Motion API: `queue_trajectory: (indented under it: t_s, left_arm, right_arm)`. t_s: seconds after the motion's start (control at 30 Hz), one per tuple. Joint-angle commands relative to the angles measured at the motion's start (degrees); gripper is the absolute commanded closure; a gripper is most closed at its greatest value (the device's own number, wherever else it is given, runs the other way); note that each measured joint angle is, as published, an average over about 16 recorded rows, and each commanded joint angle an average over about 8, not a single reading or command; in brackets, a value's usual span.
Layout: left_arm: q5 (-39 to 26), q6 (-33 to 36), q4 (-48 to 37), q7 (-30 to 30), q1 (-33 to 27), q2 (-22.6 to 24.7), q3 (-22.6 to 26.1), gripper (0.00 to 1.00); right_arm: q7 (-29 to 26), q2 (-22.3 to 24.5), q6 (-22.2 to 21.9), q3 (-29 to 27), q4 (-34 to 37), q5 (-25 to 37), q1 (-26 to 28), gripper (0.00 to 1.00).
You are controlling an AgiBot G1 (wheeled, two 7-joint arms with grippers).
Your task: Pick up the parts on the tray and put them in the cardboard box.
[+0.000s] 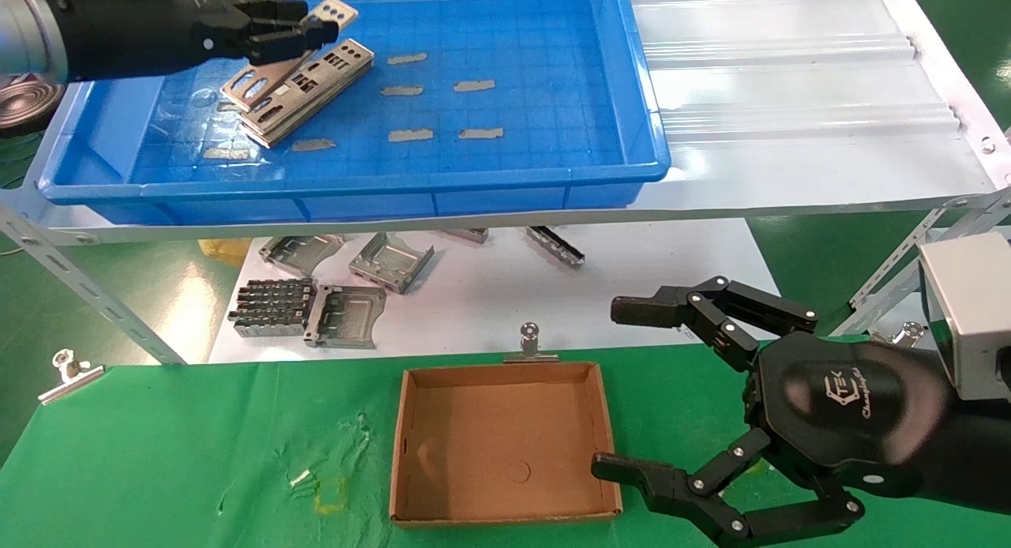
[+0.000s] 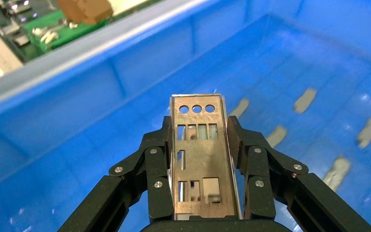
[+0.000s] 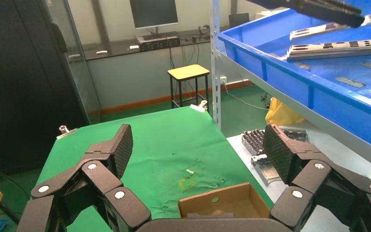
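My left gripper [image 1: 304, 23] is over the far left of the blue tray [image 1: 505, 181], shut on one silver-grey part [image 1: 332, 11], held by its long edges above the tray floor. In the left wrist view the part [image 2: 200, 159] sits between the two fingers [image 2: 157, 159]. A stack of more parts [image 1: 304, 94] lies in the tray below it. The cardboard box [image 1: 501, 445] sits on the green cloth and holds nothing. My right gripper [image 1: 624, 390] is open beside the box's right wall; the right wrist view shows the box [image 3: 222, 205] below its spread fingers [image 3: 118, 145].
Grey tape strips [image 1: 411, 90] dot the tray floor. Folded grey brackets [image 1: 347, 311] lie on the white sheet under the shelf. Metal clips [image 1: 531, 344] pin the green cloth. A slanted shelf strut [image 1: 87, 295] stands at the left.
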State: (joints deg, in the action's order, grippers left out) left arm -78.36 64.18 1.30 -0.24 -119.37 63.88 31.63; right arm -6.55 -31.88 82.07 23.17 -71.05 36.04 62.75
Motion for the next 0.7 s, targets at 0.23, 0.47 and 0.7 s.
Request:
queue_trajectory:
  t_s: [0.23, 0.47, 0.7]
  left_arm:
    - [2.7, 7.8, 1.1, 0.9, -0.7, -2.7, -1.8, 1.00]
    - [5.5, 20.2, 2.7, 2.1, 0.2, -6.0, -3.5, 1.00]
    - [9.9, 28.0, 11.1, 0.9, 5.1, -8.3, -3.4, 1.00]
  right_arm:
    - [0.0, 0.0, 0.0, 0.0, 0.0, 0.0, 0.0, 0.00]
    - [0.0, 0.0, 0.0, 0.0, 0.0, 0.0, 0.0, 0.00]
    - [0.0, 0.0, 0.0, 0.0, 0.0, 0.0, 0.0, 0.00]
